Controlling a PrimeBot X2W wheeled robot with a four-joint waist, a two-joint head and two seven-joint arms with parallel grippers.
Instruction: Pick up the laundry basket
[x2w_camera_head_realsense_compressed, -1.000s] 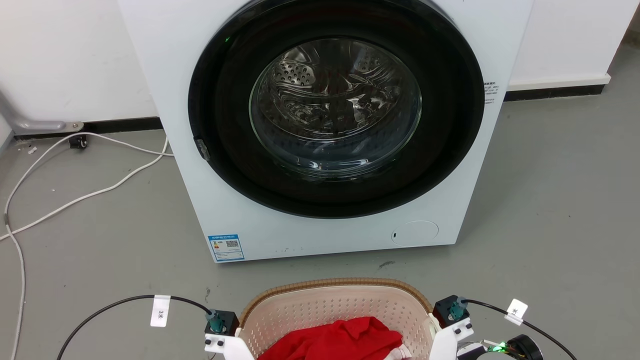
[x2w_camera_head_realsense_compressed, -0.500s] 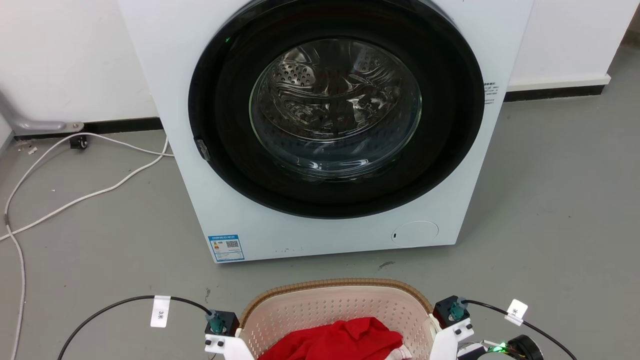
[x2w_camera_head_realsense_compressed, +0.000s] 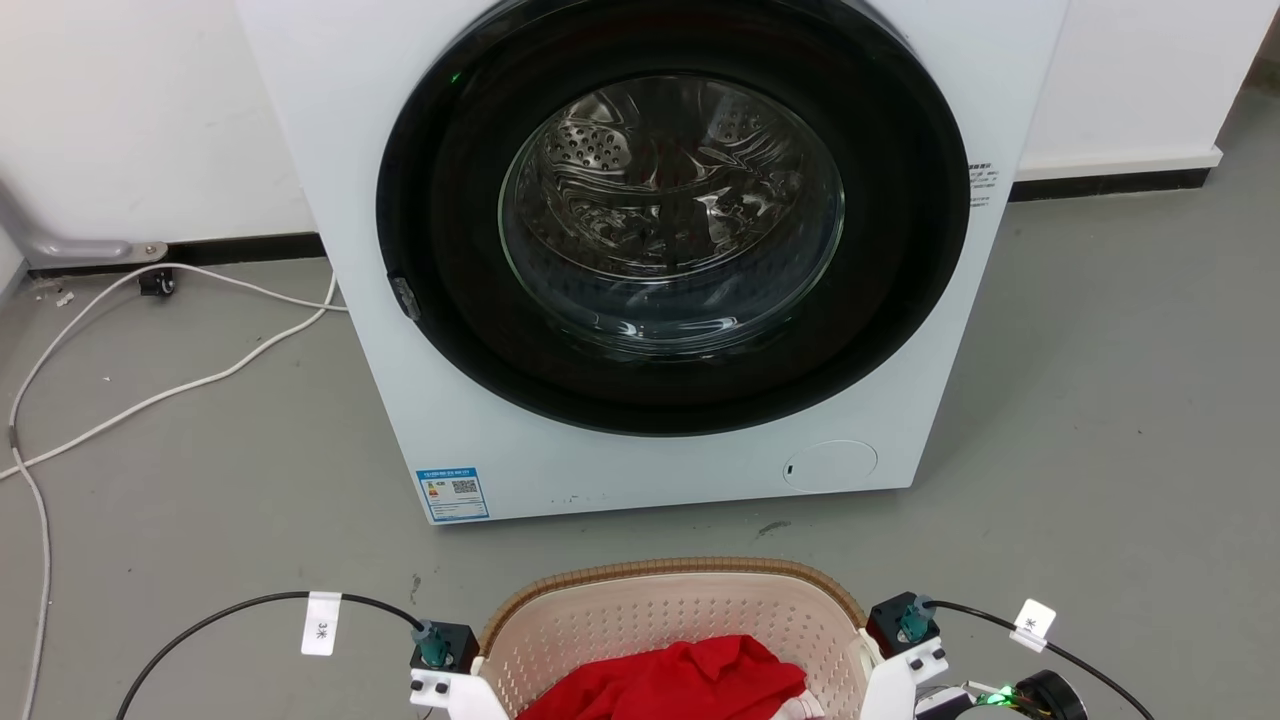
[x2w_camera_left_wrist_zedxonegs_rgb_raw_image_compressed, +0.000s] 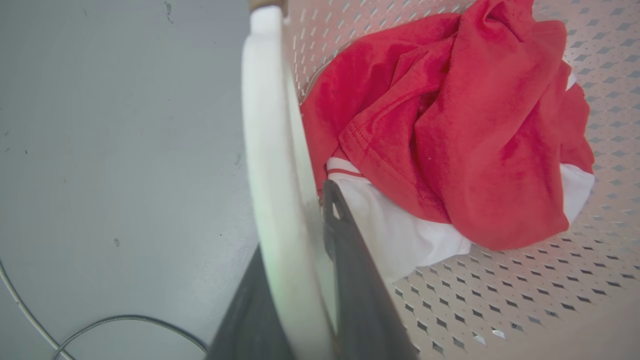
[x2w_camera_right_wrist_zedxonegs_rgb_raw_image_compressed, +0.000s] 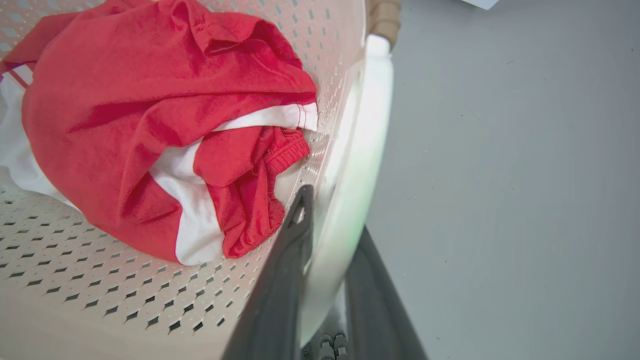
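Just before the washer (x2w_camera_head_realsense_compressed: 660, 470) lies the laundry basket (x2w_camera_head_realsense_compressed: 665, 612), red clothes (x2w_camera_left_wrist_zedxonegs_rgb_raw_image_compressed: 450, 125) inside; my left gripper (x2w_camera_left_wrist_zedxonegs_rgb_raw_image_compressed: 295, 235) is closed on its one white handle (x2w_camera_left_wrist_zedxonegs_rgb_raw_image_compressed: 267, 150), my right gripper (x2w_camera_right_wrist_zedxonegs_rgb_raw_image_compressed: 332, 215) on the other, basket between both.

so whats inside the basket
A crumpled red garment lies over white fabric on the basket floor. Anything beneath the clothes is covered.

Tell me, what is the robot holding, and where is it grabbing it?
The basket. The left pincer clamps its white left handle and the right pincer its white right handle, one finger inside the basket, one outside.
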